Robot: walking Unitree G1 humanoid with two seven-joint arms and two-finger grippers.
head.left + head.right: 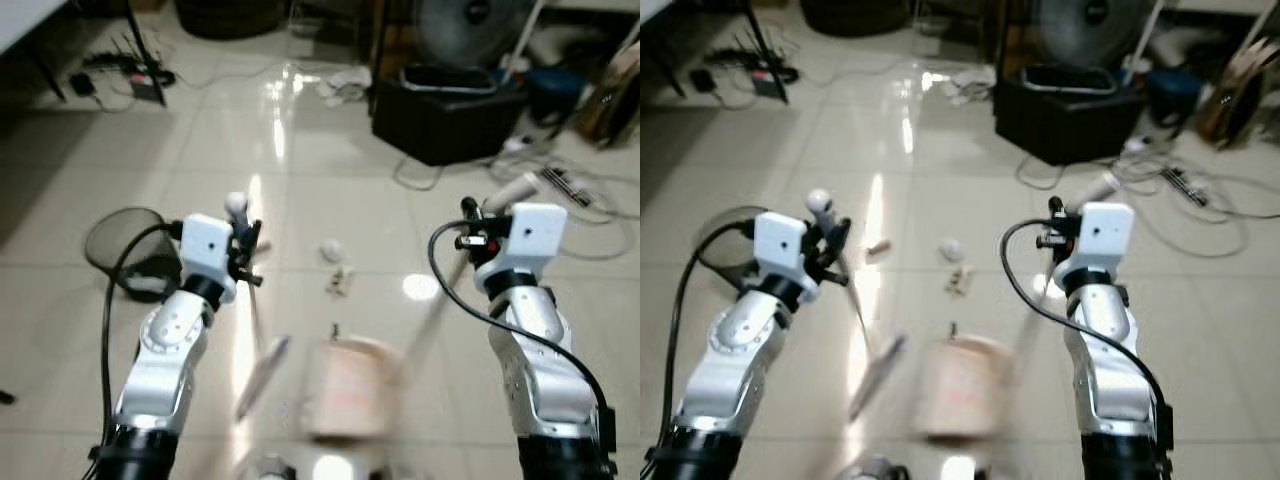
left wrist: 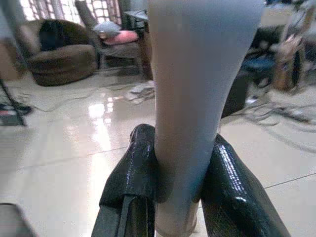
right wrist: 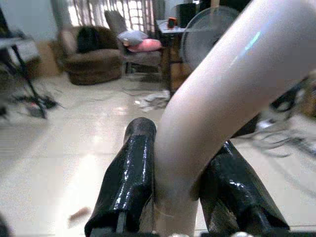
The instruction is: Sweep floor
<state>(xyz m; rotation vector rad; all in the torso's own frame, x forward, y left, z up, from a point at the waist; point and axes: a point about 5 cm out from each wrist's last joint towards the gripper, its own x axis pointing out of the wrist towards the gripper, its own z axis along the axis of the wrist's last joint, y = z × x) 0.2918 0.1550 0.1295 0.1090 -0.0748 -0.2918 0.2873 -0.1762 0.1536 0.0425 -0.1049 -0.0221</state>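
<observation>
Floor (image 1: 330,180) sweeping is mid-stroke: left claw (image 1: 243,240) clamps the broom handle (image 2: 197,98), right claw (image 1: 470,235) clamps the dustpan handle (image 3: 222,103). Next, I judge, brush the scraps (image 1: 336,268) into the dustpan (image 1: 345,390).

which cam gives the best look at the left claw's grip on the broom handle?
Left wrist view: the left claw fills the frame, both black fingers pressed against the pale broom handle. Both eye views show that claw small and from behind, with the fingers mostly hidden. The right wrist view shows only the other claw.
</observation>
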